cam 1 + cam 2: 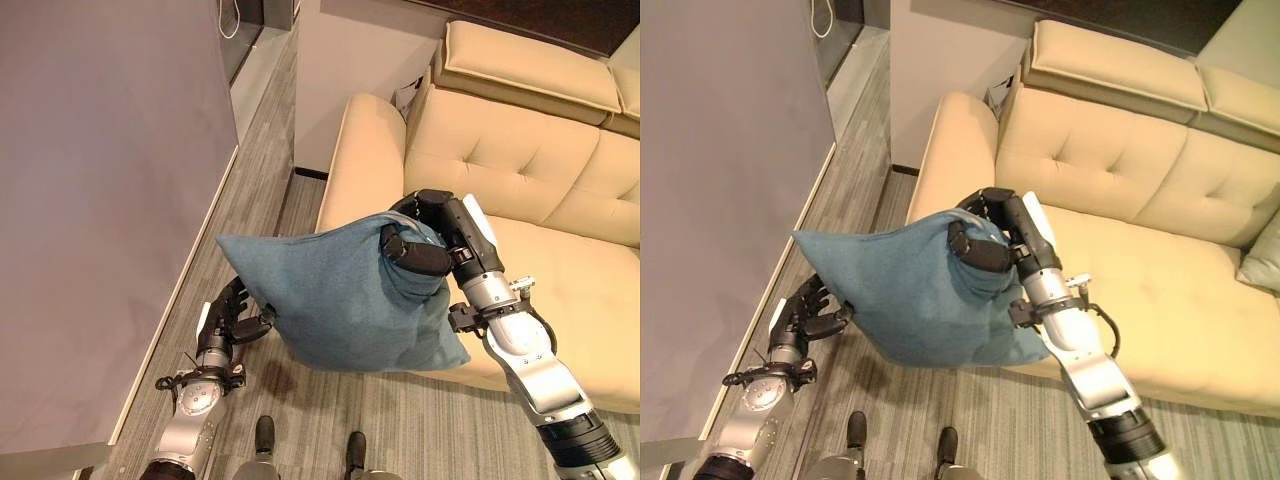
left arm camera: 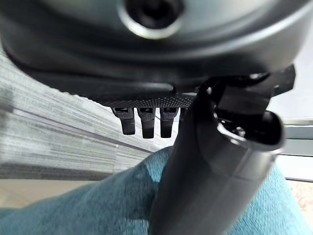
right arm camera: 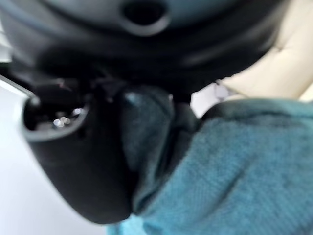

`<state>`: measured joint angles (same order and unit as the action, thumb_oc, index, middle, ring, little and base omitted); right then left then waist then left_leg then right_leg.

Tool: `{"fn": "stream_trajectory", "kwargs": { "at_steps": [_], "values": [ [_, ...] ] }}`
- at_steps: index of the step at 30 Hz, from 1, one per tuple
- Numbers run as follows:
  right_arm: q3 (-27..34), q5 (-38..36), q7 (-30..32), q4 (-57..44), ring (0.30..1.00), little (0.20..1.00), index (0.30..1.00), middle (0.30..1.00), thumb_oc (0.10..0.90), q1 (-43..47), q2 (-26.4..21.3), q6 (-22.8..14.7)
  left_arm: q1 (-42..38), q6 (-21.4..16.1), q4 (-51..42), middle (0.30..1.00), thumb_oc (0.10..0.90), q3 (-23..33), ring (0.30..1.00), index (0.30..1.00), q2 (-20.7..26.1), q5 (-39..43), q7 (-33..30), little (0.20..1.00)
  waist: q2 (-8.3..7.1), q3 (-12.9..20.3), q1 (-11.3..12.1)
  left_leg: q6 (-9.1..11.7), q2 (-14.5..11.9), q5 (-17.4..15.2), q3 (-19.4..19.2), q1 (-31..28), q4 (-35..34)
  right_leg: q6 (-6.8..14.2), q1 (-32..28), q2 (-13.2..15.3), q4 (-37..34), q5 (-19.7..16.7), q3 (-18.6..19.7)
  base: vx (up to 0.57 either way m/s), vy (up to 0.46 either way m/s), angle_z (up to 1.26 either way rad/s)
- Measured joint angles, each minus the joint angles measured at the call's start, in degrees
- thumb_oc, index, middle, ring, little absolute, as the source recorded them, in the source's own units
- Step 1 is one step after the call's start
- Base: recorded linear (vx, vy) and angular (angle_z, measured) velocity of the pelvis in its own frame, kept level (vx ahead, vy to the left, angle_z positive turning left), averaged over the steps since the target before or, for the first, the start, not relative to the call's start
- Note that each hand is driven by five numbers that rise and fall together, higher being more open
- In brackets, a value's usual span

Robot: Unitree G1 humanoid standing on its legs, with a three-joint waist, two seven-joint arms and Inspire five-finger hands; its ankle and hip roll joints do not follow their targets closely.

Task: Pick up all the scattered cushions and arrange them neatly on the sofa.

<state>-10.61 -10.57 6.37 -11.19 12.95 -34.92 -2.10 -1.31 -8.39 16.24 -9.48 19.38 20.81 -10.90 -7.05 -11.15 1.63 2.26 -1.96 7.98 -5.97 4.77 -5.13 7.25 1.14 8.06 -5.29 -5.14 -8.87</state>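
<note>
A teal cushion (image 1: 330, 300) hangs in the air in front of the beige sofa's (image 1: 570, 290) left armrest (image 1: 365, 160). My right hand (image 1: 432, 232) is shut on its upper right corner, with the thumb (image 3: 98, 161) pressed over bunched fabric (image 3: 234, 166). My left hand (image 1: 228, 318) is low on the left by the cushion's lower left edge, fingers relaxed and open. Its thumb lies close to the cloth (image 2: 98, 205). A pale grey-green cushion (image 1: 1262, 265) lies on the sofa seat at the far right.
A tall grey panel (image 1: 100, 200) stands close on the left, with a strip of grey floor (image 1: 260, 180) between it and the sofa. A white wall column (image 1: 350, 60) stands behind the armrest. The sofa seat (image 1: 1160, 290) is wide and bare.
</note>
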Motion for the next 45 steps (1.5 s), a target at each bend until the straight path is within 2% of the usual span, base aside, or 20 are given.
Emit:
{"fn": "stream_trajectory", "kwargs": {
  "at_steps": [14,18,19,20,29,32,35,38,42,45],
  "values": [
    [1.3,-0.6,0.2,-1.2,0.300,0.300,0.300,0.300,0.400,2.4,-1.2,-0.1,-1.0,0.0,-4.6,0.900,0.800,-1.2,0.900,0.900,0.4,3.9,1.2,0.900,0.24,0.1,-0.7,0.0,0.0,0.0,0.0,0.0,0.0,0.0,0.0,0.0,0.0,0.0,-0.1,0.00,0.000,0.00],
    [1.3,1.6,0.6,-1.2,0.300,0.300,0.300,0.300,0.400,3.8,-1.6,-0.1,-1.0,0.0,-6.0,0.900,0.800,-2.8,0.900,0.900,1.3,5.4,2.2,0.900,0.63,0.3,-0.6,0.0,0.0,0.0,0.1,0.0,0.0,0.0,-0.1,0.1,0.0,0.0,-0.2,0.00,0.000,0.00],
    [1.3,1.8,0.8,-1.2,0.300,0.300,0.300,0.300,0.400,3.8,-1.6,-0.1,-1.0,0.0,-6.0,0.549,0.566,-2.8,0.549,0.549,1.3,6.0,2.4,0.549,0.64,0.3,-0.6,0.0,0.0,0.0,0.1,0.0,0.0,0.0,-0.1,0.0,0.0,0.0,-0.2,0.00,0.000,0.00],
    [1.3,2.8,1.2,-1.2,0.300,0.300,0.300,0.300,0.400,3.8,-1.6,-0.1,-1.0,0.0,-6.0,0.300,0.400,-3.1,0.300,0.300,1.2,6.3,2.7,0.300,0.69,0.4,-0.6,0.0,0.0,0.0,0.1,0.0,0.0,0.0,-0.1,0.0,0.0,0.0,-0.2,0.00,0.000,0.00],
    [2.8,5.0,2.6,-0.7,0.300,0.300,0.300,0.300,0.400,3.8,-1.4,-0.4,-1.1,0.0,-6.0,0.300,0.400,-3.4,0.300,0.300,1.4,7.4,2.7,0.300,1.58,0.9,-0.7,0.0,0.1,0.0,0.3,0.0,0.0,0.0,-0.2,0.1,0.0,0.0,-0.3,0.00,0.000,0.00],
    [2.8,5.4,2.6,-0.5,0.300,0.300,0.300,0.300,0.400,3.7,0.0,-0.6,-1.1,0.0,-6.0,0.300,0.400,-3.5,0.300,0.300,1.0,7.4,2.7,0.300,1.83,1.0,-1.0,0.0,0.1,0.0,0.3,0.0,0.0,0.0,-0.2,0.1,0.0,0.0,-0.3,0.00,0.000,0.00],
    [3.4,5.6,2.6,-0.4,0.331,0.331,0.331,0.331,0.420,2.7,0.2,-1.1,-1.0,0.0,-6.0,0.300,0.400,-3.2,0.300,0.300,1.0,7.3,2.7,0.300,2.04,1.2,-0.8,0.0,0.1,0.0,0.3,-0.2,0.0,0.0,-0.3,0.1,0.0,0.0,-0.4,0.00,0.000,0.00],
    [4.2,5.9,2.6,-0.4,0.316,0.316,0.316,0.316,0.411,1.4,1.6,-1.2,-1.0,0.0,-6.0,0.300,0.400,-2.2,0.300,0.300,0.6,7.3,2.7,0.300,2.09,1.2,-0.8,0.0,0.1,0.0,0.3,-0.2,0.0,0.0,-0.3,0.1,0.0,0.0,-0.3,0.00,-0.025,0.00],
    [6.6,6.3,2.4,1.4,0.300,0.300,0.300,0.300,0.400,-4.7,5.5,-2.6,0.1,0.0,-6.1,0.300,0.400,-0.9,0.300,0.300,0.0,7.3,2.9,0.300,2.27,2.1,-0.9,0.0,-0.1,0.0,0.2,-0.5,0.0,-0.1,-0.6,0.2,-0.4,0.1,-0.3,-0.01,-0.064,-0.02],
    [6.9,7.2,1.3,2.1,0.300,0.300,0.300,0.300,0.400,-9.7,7.4,-2.6,2.4,0.1,-6.2,0.300,0.400,-0.9,0.300,0.300,0.0,7.2,3.0,0.300,3.32,2.9,-1.3,0.1,-0.4,-0.1,0.0,-0.9,0.0,-0.1,-0.8,0.1,-0.4,0.2,-0.2,-0.03,-0.109,-0.05]
  ]
}}
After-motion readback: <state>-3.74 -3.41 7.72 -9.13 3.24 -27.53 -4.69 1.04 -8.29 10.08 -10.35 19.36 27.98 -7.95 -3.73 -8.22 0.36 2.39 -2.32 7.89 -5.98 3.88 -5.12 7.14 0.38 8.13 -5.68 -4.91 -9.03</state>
